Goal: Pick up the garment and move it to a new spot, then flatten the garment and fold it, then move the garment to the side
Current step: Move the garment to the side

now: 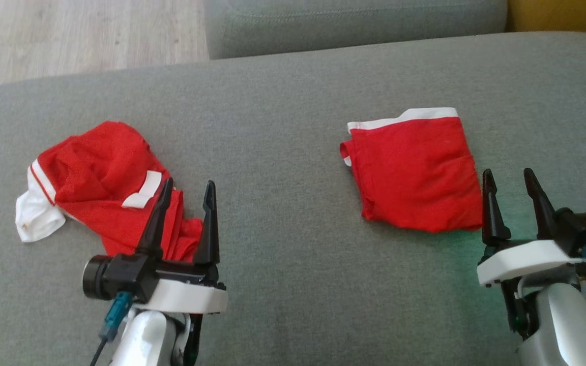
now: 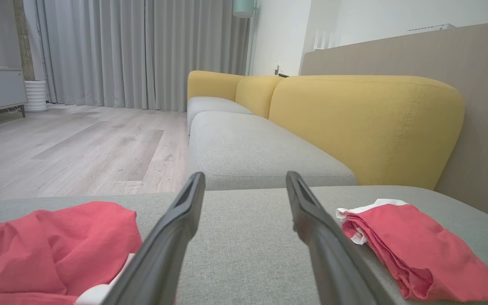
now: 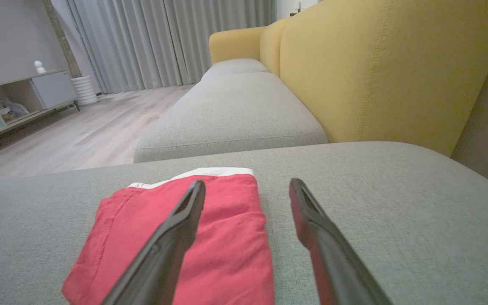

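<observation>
My left gripper covers the near folds of the crumpled red garment with white trim, and in the left wrist view that garment runs off the left and bottom edges. The folded red garment with a white band is cut by the right wrist view's bottom edge. I cannot identify the small white object on the grey cabinet.

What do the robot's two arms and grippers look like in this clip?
Both the left gripper and right gripper have two long, tapered black fingers on a white plastic mount, atop silvery forearms. A teal cable connector plugs in beside each.
</observation>
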Robot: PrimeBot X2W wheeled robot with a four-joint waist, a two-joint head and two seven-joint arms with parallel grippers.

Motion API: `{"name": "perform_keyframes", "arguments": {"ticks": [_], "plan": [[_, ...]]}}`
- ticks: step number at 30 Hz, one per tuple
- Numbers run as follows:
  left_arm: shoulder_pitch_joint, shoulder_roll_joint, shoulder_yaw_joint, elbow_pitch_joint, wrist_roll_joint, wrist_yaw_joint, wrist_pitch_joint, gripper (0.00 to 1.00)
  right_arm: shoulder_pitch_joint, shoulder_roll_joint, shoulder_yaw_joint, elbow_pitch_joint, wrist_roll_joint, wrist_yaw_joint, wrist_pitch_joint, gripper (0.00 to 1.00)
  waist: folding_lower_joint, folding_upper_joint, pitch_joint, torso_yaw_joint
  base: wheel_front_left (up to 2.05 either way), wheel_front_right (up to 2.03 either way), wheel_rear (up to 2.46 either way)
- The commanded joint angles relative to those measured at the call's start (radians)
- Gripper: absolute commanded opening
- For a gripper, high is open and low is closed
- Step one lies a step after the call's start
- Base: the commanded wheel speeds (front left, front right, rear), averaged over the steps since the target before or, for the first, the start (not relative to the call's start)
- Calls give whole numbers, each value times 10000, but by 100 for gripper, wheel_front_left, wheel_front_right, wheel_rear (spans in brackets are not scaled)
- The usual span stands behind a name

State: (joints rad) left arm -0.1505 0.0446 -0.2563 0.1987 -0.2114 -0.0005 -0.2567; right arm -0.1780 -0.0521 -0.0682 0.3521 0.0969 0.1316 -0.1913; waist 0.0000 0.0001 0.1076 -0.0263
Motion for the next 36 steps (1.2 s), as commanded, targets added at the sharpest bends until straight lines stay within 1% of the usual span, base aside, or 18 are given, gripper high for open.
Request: {"name": "perform_keyframes", "arguments": {"ticks": [1,4,7,12,14,18,24,25,26,31,36], "plan": [[-391,56,293,-320,21,-33,-51,100,-278,16,212,-402,-4,-9,94,100,0,-1,139,79,0,0,0],[-523,56,255,-368,60,-58,-51,100,-521,16,61,-404,-34,-9,405,100,0,-1,420,189,0,0,0],[-687,56,192,-383,98,-102,-51,100,-995,17,-333,-89,55,-9,916,100,0,-1,794,340,0,0,0],[-999,56,-14,-346,102,-160,-51,100,-1989,17,-741,930,-179,-9,1746,100,0,-1,1321,662,0,0,0],[-1049,56,-45,-336,98,-159,-51,100,-2172,17,-823,1156,-208,-9,1863,100,0,-1,1391,719,0,0,0],[-1185,56,-94,-305,86,-159,-51,100,-2785,17,-1146,2049,-384,-9,2274,100,0,-1,1582,874,0,0,0],[-1269,56,-103,-293,101,-147,-51,100,-3489,18,-1098,3432,-553,-9,3248,100,0,-1,1698,922,0,0,0],[-1293,56,-95,-282,107,-149,-51,100,-3588,17,-1014,3573,-574,-9,3344,35,0,-1,1696,916,0,0,0],[-1319,56,-81,-277,113,-150,-51,100,-3680,-11,-877,3653,-629,-9,3367,0,0,-1,1688,904,0,0,0],[-1322,56,26,-306,156,-148,-51,100,-4009,-503,-129,3590,-927,-9,2966,0,0,-1,1552,745,0,0,0],[-1263,56,50,-346,135,-134,-51,100,-4152,-1558,645,3245,-1240,-9,2791,0,0,-1,1425,613,0,0,0]]}}
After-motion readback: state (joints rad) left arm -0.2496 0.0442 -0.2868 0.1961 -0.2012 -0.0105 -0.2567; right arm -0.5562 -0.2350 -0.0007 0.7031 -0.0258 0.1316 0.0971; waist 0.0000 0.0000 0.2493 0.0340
